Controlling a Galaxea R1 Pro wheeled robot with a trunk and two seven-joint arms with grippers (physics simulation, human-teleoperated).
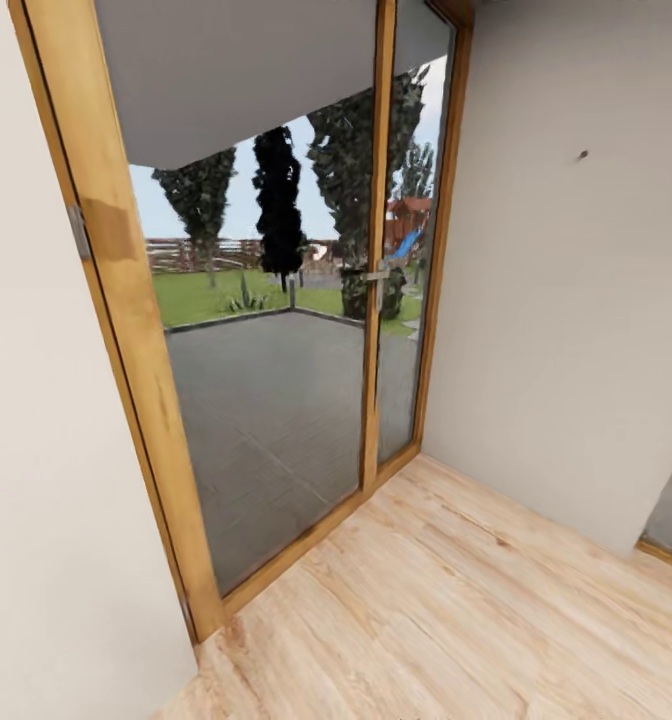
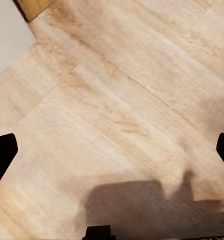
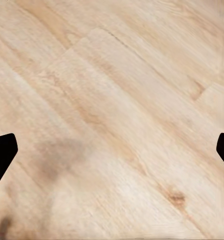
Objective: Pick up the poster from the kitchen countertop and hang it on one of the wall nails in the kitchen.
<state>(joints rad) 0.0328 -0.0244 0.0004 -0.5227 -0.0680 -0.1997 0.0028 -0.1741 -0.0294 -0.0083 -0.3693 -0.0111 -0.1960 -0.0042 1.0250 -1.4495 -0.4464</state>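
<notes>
I'm in transit, facing a glass door [image 1: 276, 330] in a wooden frame [image 1: 126, 340] with a patio and trees behind it, and pale wood floor [image 1: 456, 600] underfoot. On the grey wall [image 1: 566, 300] at right there is a small dark speck, high up, which I take to be a nail [image 1: 582, 156]. Through the left wrist camera, the left gripper [image 2: 112, 150] has its dark fingertips [image 2: 2, 152] spread wide at either edge, nothing between them, just floorboards and a shadow below. The right gripper [image 3: 112, 150] reads the same: spread apart and empty above bare floor. The poster and countertop are not before me here, so I judge the pickup is not yet done and I am at the searching stage. Next I would turn the base away from the door to find the counter, noting this nail for the return trip.
</notes>
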